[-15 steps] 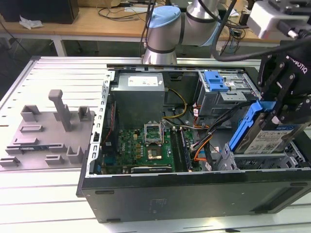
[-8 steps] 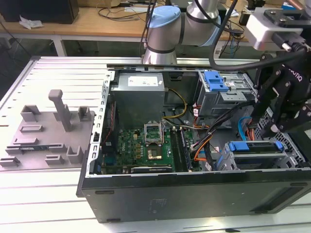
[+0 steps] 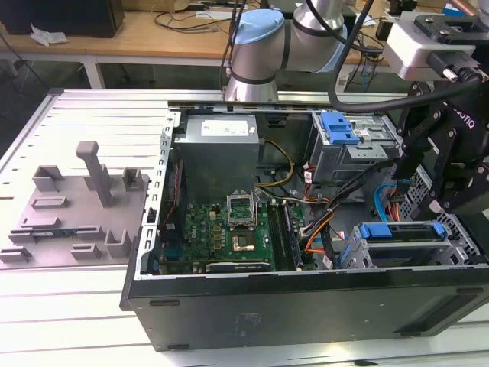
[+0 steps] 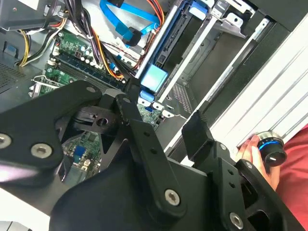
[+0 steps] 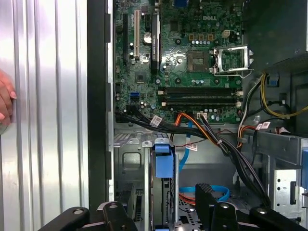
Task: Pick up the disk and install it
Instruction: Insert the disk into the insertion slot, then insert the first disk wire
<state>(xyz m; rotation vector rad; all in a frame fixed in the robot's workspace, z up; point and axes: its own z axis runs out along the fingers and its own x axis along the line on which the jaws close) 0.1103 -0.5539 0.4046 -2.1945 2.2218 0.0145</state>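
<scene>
Hovering above the open computer case (image 3: 306, 306), the gripper (image 5: 160, 204) had its fingers spread apart and grasped nothing. The disk (image 3: 402, 231) sat on edge in the grey drive cage (image 5: 126, 163) at the exterior view's right, close to the case's near wall. Its blue carrier lay between the two fingers in the first wrist view, with no contact that I could confirm. A person's hand (image 5: 6, 98) rested on the ribbed metal table (image 5: 48, 120) beside the case.

Open computer case (image 3: 306, 306) on slotted table (image 3: 76, 321), end effector (image 3: 445, 195) over blue-framed disk (image 3: 401, 231)
</scene>
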